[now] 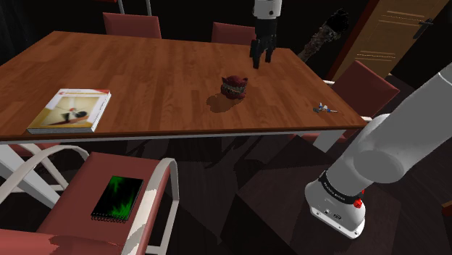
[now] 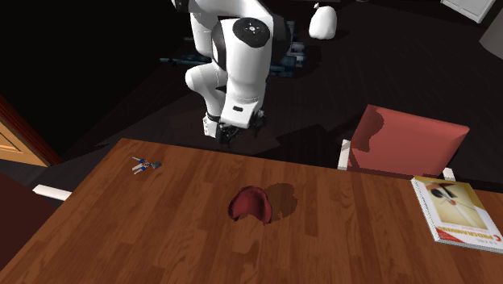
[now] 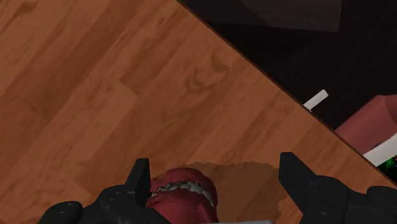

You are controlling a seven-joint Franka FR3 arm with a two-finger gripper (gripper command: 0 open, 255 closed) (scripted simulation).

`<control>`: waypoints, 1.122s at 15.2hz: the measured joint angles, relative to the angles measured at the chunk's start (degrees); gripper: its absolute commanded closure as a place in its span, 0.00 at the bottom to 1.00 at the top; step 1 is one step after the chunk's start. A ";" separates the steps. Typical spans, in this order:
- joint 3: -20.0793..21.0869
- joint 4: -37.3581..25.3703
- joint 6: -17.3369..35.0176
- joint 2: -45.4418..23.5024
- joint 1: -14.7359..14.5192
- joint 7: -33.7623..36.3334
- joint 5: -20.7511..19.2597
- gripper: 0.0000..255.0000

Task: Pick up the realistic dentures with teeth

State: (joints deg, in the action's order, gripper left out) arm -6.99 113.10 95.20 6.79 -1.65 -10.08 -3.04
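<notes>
The dentures are dark red gums with a row of pale teeth, resting near the middle of the wooden table. My black gripper hangs open in the air a little beyond them, toward the table's far edge, touching nothing. From the second exterior view the dentures show their red back, and the gripper hovers over the table edge nearest the arm. In the wrist view the dentures lie below the gripper, close to one finger, with wide space between the fingers.
A book lies at the table's corner on the shoulder view's left. A small blue and silver object sits near the right edge. Red chairs ring the table; one carries a black and green notebook.
</notes>
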 measured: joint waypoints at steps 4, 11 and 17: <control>-0.56 -8.21 -0.25 -10.04 0.23 -3.81 2.14 0.00; -0.16 -28.54 -4.60 -29.79 1.92 -9.91 5.81 0.00; 1.05 -45.83 -9.91 -44.41 3.36 -12.70 7.63 0.00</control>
State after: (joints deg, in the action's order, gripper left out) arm -5.95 67.27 85.28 -37.62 1.72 -22.78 4.58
